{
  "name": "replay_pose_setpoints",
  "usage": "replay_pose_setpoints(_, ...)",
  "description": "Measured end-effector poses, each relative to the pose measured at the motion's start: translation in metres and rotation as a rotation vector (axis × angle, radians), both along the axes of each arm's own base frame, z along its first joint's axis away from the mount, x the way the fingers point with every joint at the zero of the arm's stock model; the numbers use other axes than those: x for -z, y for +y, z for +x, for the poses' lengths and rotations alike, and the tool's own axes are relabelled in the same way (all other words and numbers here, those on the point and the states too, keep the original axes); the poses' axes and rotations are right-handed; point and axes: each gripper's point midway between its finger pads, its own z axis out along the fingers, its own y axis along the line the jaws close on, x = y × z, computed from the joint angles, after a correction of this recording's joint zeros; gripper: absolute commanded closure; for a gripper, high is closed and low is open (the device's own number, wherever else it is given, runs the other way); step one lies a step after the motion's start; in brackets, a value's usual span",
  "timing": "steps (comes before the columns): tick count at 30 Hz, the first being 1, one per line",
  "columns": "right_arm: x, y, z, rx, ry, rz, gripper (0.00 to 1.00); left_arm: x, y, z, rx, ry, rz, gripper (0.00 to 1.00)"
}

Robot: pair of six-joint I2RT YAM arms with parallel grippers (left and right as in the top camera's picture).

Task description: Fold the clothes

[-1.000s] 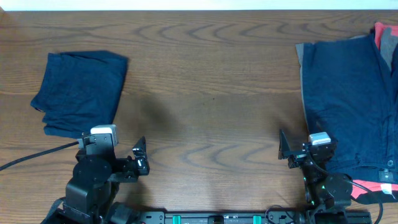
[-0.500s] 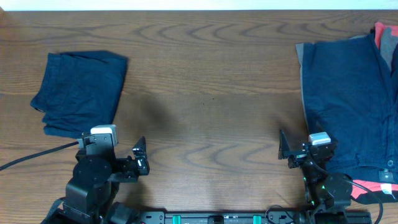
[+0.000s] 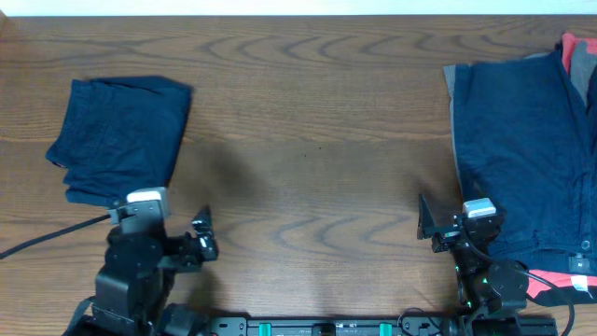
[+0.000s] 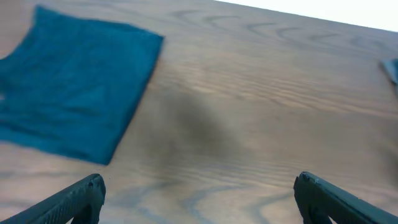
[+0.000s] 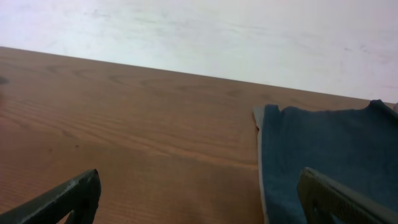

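Observation:
A folded pair of navy-blue shorts [image 3: 121,138] lies at the far left of the table; it also shows in the left wrist view [image 4: 71,96]. A pile of unfolded navy shorts [image 3: 527,154] lies at the right, with coral-red [image 3: 580,56] and grey [image 3: 451,89] garments under it; it also shows in the right wrist view [image 5: 329,155]. My left gripper [image 3: 201,238] is open and empty near the front edge, below the folded shorts. My right gripper [image 3: 437,226] is open and empty, just left of the pile's front corner.
The wooden table [image 3: 317,140] spans the whole view. A black cable [image 3: 47,235] runs from the left gripper's wrist to the left edge. A pale wall [image 5: 205,31] stands beyond the table's far edge.
My left arm has moved slightly to the left and turned a little. The right arm and the garments have not moved.

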Motion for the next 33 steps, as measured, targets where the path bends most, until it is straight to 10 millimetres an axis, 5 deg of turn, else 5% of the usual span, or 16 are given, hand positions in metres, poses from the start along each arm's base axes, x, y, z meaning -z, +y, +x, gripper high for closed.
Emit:
replay_pose_setpoints(10, 0.000, 0.000, 0.000, 0.000, 0.000, 0.000, 0.01, -0.013, 0.042, 0.001, -0.197, -0.075, 0.031, 0.02)
replay_pose_setpoints(16, 0.000, 0.000, 0.000, 0.000, 0.000, 0.000, 0.01, -0.031, 0.048, 0.005, -0.183, -0.259, 0.097, 0.02)
replay_pose_setpoints(33, 0.000, 0.000, 0.000, 0.000, 0.000, 0.000, 0.01, -0.022, 0.048, 0.043, -0.205, -0.759, 0.081, 0.02)
